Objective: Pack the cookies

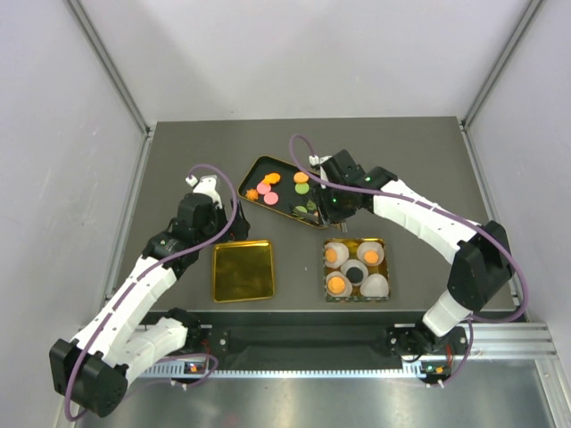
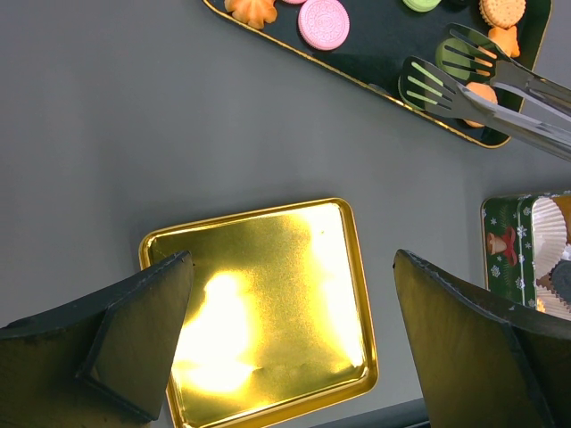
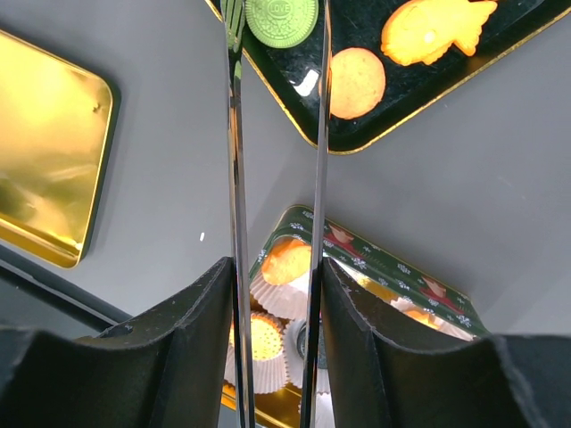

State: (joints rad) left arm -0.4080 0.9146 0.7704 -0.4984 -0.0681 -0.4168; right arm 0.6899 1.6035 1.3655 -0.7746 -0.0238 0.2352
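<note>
Grey table (image 1: 178,178) holds cookies (image 2: 323,22) on black tray (image 2: 375,45); right gripper (image 3: 277,285) clamps tongs (image 2: 426,85).

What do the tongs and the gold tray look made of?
The tongs look like polished steel: mirror-bright arms, slotted tips. The gold tray looks like thin sheet metal with a glossy gold finish: strong glare, rolled rim. Exact alloys can't be told.

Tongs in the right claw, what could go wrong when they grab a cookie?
1. The tongs in the right claw are thin, and the green cookie lies flat on the black tray, so it may slip out.
2. The paper cups in the tin look small and light; a drop might miss or tip one.
</note>
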